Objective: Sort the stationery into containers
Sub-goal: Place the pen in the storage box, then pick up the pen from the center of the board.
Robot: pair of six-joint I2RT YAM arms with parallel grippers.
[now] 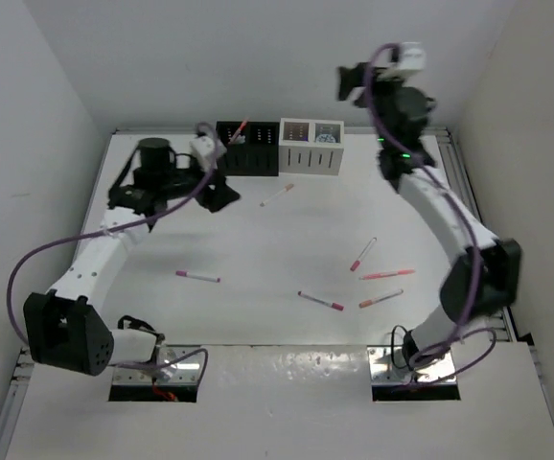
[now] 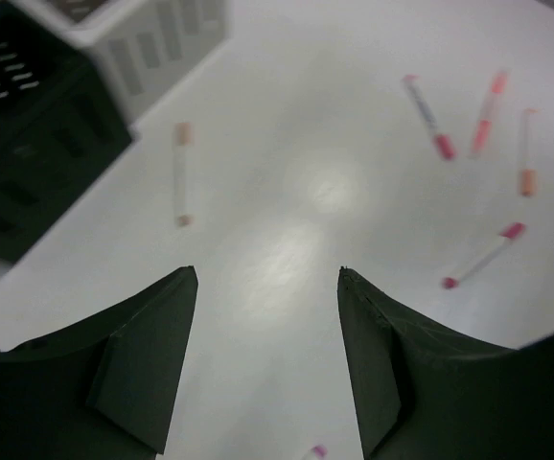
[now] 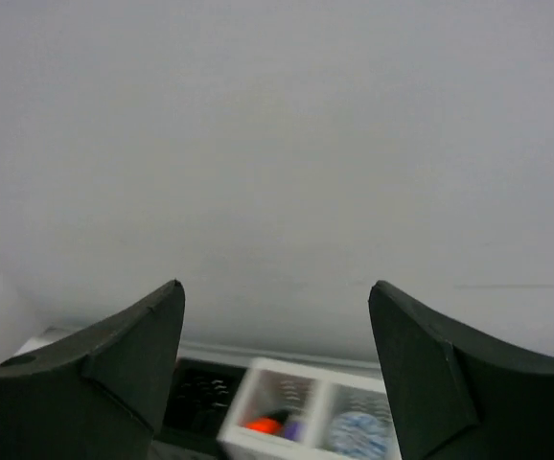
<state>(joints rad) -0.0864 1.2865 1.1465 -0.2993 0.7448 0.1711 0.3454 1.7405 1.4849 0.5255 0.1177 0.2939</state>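
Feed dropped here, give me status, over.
Left gripper open, empty, near black organiser. Right gripper open, empty, raised high. Six pens loose on table. Nothing blocking them.

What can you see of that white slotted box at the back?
The white slotted rectangular box looks like plastic, with dark vertical slits in its front wall. It stands upright at the far edge of the table, directly beside the black slotted box. It has two open-top compartments: the left shows orange and purple items, the right a round pale object.
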